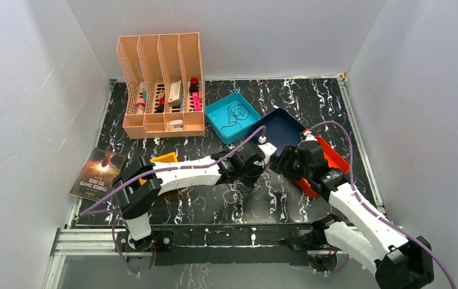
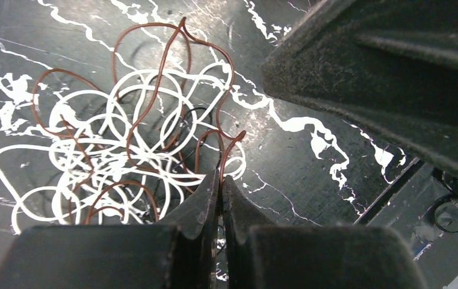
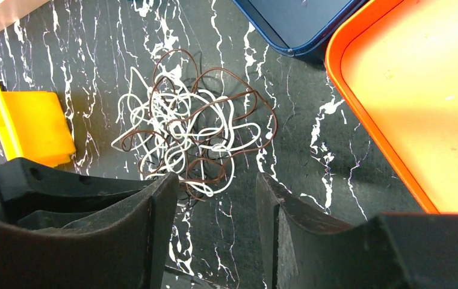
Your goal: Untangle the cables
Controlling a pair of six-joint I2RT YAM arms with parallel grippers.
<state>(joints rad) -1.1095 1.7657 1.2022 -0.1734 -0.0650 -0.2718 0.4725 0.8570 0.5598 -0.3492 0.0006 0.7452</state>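
from above, the tangle of cables (image 1: 236, 194) is only a faint scribble near the table's front edge, yet that view alone shows a teal tray (image 1: 217, 114) with a black wire (image 1: 236, 113) coiled inside. at the left wrist the detail comes clear: the left gripper (image 2: 221, 183) has its jaws pressed together on a brown wire (image 2: 222, 162) at the tangle's edge. the right gripper (image 3: 214, 192) hangs just beside the heap, jaws apart and empty. thin white and brown strands lie in curly, overlapping loops on the glossy black marbled tabletop (image 3: 310, 120).
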